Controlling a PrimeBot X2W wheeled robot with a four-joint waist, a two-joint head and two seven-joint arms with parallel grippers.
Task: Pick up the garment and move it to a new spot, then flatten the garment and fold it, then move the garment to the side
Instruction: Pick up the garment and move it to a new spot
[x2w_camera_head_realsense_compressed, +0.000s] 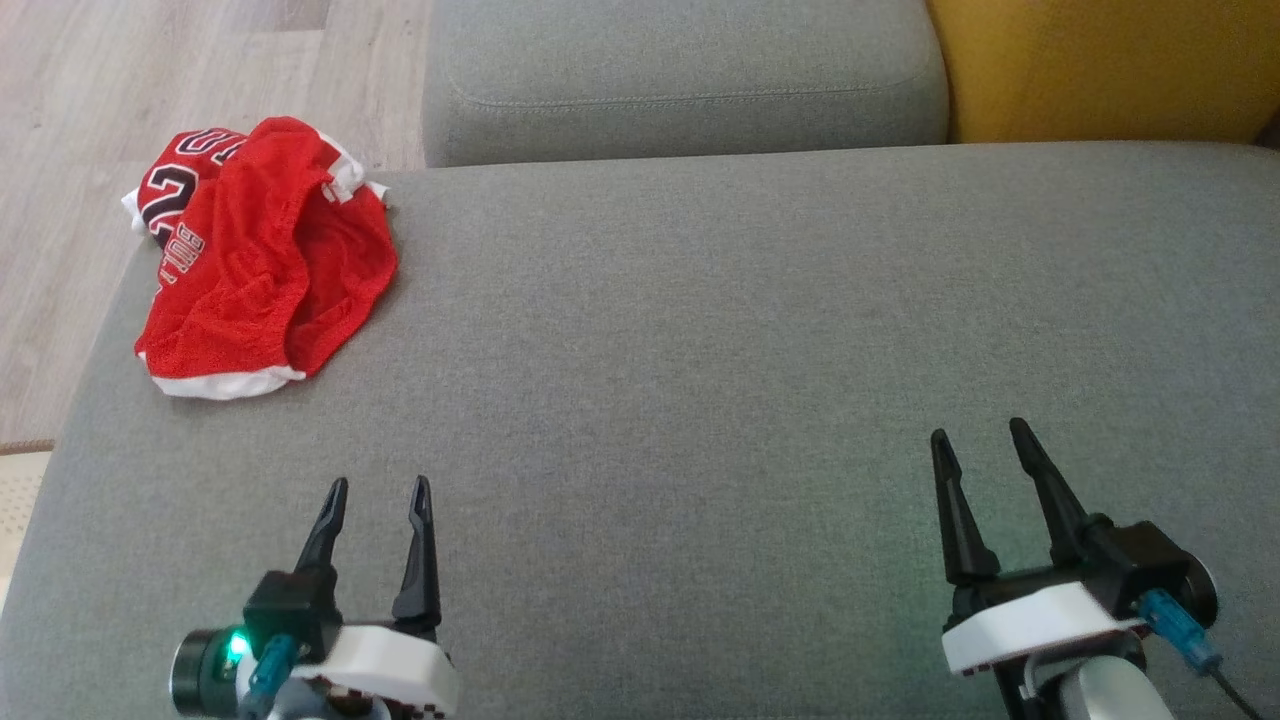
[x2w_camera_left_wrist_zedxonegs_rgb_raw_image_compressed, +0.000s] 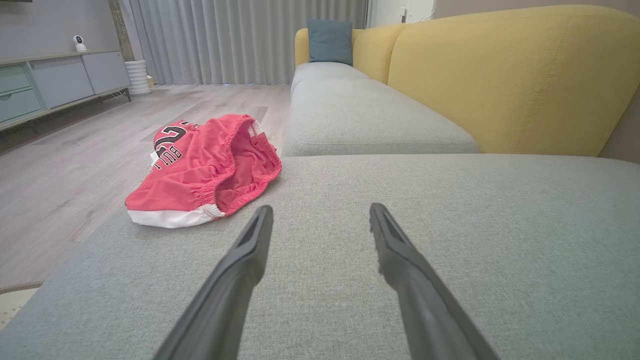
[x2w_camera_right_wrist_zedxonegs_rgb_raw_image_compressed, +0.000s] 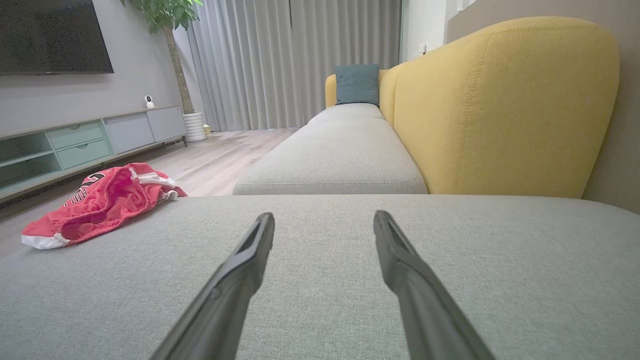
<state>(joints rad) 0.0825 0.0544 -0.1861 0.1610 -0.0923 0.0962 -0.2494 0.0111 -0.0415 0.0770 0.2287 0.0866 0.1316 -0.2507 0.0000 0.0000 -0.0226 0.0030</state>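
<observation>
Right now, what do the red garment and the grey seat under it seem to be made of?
Red garment: likely a thin synthetic mesh knit, matte; its surface looks finely dotted and it crumples softly, with a white hem band. Grey seat: woven upholstery fabric, matte; a fine mottled weave shows, with no shine.

Cam check: head looks steeply down on the grey sofa seat (x2w_camera_head_realsense_compressed: 700, 350).
I've got both wrist cams low, near the seat, facing along it toward the curtains (x2w_camera_right_wrist_zedxonegs_rgb_raw_image_compressed: 280, 60); all three share the red garment (x2w_camera_head_realsense_compressed: 265, 260).
</observation>
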